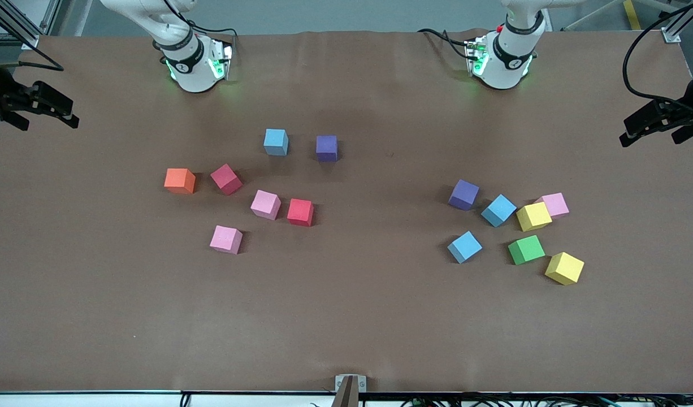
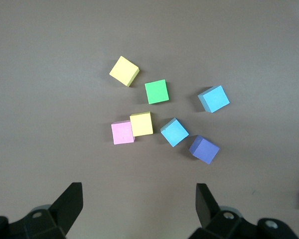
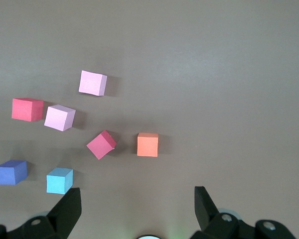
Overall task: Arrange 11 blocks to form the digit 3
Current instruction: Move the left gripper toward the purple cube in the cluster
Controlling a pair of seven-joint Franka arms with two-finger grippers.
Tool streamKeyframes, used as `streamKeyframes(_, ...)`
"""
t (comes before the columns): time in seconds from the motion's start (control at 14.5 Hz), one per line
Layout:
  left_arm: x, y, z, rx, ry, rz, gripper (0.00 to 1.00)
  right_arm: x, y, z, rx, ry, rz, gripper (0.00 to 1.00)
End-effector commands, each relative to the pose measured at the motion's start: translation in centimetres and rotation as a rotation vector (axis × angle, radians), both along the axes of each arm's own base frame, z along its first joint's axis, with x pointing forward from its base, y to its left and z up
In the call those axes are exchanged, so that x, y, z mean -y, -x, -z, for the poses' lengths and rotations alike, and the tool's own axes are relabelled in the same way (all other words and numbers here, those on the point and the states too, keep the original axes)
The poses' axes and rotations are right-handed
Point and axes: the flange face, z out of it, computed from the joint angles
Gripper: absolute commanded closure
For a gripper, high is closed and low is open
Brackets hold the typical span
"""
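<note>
Hanging high over its own end of the brown table [image 1: 346, 328], the left gripper [image 2: 139, 201] waits with its fingers spread wide and nothing between them. Below it lies one scatter of blocks: a purple cube [image 1: 463, 194], two light blue cubes [image 1: 498, 210] [image 1: 464, 247], a green cube [image 1: 526, 250], a yellow cube [image 1: 564, 268] on its own, and a second yellow cube [image 1: 533, 216] touching a pink cube [image 1: 554, 204].

At the other end the right gripper [image 3: 138, 204] hangs the same way, wide and empty. Under it sit an orange cube [image 1: 180, 181], a crimson cube [image 1: 226, 179], two more pink cubes [image 1: 265, 204] [image 1: 226, 239], a bright red cube [image 1: 300, 212] just beside one of them, a light blue cube [image 1: 276, 141] and another purple cube [image 1: 326, 148].

All the blocks lie loose, no digit 3 formed.
</note>
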Motion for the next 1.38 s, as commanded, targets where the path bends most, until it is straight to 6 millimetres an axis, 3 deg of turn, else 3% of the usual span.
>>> streamKeyframes(0.0, 0.0, 0.3, 0.0, -0.006, 0.023, 0.013, 0.00, 0.3, 1.2, -0.8, 0.009, 0.009, -0.006, 0.00)
streamKeyframes(0.55, 0.2, 0.3, 0.2, -0.015, 0.040, -0.001, 0.00, 0.1, 1.2, -0.9, 0.016, 0.032, -0.008, 0.00)
streamKeyframes(0.76, 1.3, 0.3, 1.5, -0.049, 0.058, 0.018, 0.00, -0.4, 1.1, -0.9, 0.015, 0.043, -0.021, 0.00)
streamKeyframes(1.04, 5.9, 0.2, 5.2, -0.104, 0.052, 0.103, 0.00, -0.4, 1.2, -0.9, 0.012, 0.050, -0.019, 0.00)
streamKeyframes(1.31, 11.9, 1.3, 11.9, -0.157, 0.034, 0.208, 0.00, -0.3, 1.2, -0.9, 0.009, 0.050, -0.014, 0.00)
